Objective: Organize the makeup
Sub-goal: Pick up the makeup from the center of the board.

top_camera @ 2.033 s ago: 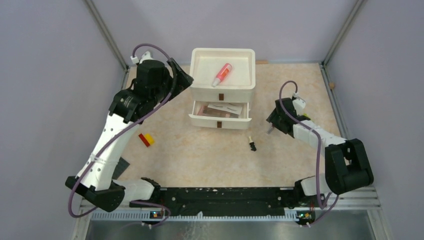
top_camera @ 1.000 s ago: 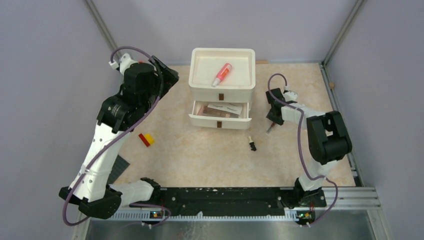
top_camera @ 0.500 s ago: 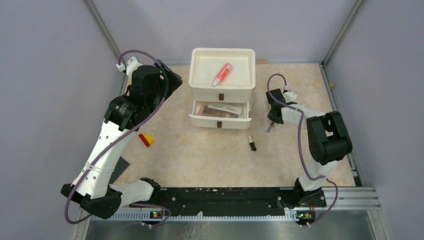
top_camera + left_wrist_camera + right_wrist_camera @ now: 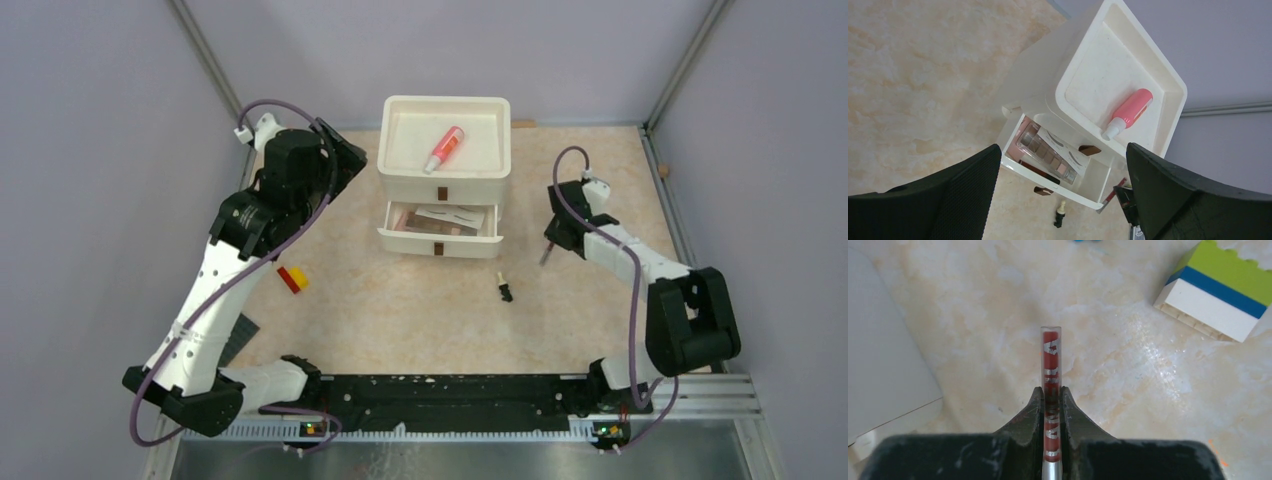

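Note:
My right gripper (image 4: 1051,390) is shut on a thin red makeup pencil (image 4: 1051,352) with silver lettering, which points ahead over the table. In the top view that gripper (image 4: 553,238) hangs to the right of the open drawer (image 4: 440,247), with the pencil (image 4: 546,256) slanting down from it. A pink white-capped spray bottle (image 4: 444,149) lies in the organizer's top tray (image 4: 396,140). The drawer holds a white eyebrow card (image 4: 1074,157) and a clear palette (image 4: 1040,149). A small black cream-tipped piece (image 4: 504,290) lies in front of the drawer. My left gripper (image 4: 1062,150) hovers open, high to the organizer's left.
A red and yellow toy block (image 4: 292,279) lies at the left of the table, with a dark plate (image 4: 240,335) beside the left arm. A green, blue and white block (image 4: 1218,287) sits close ahead of the right gripper. Walls enclose the table.
The right gripper has closed on the red pencil and lifted slightly, its elbow swinging outward. The left arm shifted a little and stayed open.

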You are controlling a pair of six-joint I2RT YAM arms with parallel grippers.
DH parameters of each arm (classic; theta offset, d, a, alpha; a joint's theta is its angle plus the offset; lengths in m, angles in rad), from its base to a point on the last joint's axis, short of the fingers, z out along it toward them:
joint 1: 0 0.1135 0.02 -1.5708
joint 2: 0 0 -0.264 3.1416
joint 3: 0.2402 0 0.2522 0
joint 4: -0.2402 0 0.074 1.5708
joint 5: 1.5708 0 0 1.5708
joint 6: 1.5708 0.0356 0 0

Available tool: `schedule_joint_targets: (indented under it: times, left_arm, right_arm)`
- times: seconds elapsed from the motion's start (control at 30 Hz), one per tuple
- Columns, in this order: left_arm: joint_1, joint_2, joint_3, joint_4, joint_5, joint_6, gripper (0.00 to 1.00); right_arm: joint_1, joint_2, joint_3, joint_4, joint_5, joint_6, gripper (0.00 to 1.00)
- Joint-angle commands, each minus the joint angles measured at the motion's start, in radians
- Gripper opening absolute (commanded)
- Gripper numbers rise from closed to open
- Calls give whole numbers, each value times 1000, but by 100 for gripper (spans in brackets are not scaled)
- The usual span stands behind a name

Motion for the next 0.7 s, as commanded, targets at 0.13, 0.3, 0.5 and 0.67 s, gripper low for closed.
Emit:
schedule_joint_targets:
  times: [0.13, 0.3, 0.5, 0.67]
  left_arm:
    - [43, 32, 15, 56, 9, 65, 99]
    - [103, -53, -174, 211, 55, 237, 99]
    - [129, -163, -366, 420, 193, 521, 99]
    - [140, -199, -434, 470, 220, 673, 99]
  right_arm:
    - [-8, -259, -17, 96, -26, -149, 0]
    - [2, -384, -56, 298, -174, -302, 0]
    - [172, -463, -59, 491, -238, -637, 0]
    - [311, -541, -128, 666, -463, -967, 0]
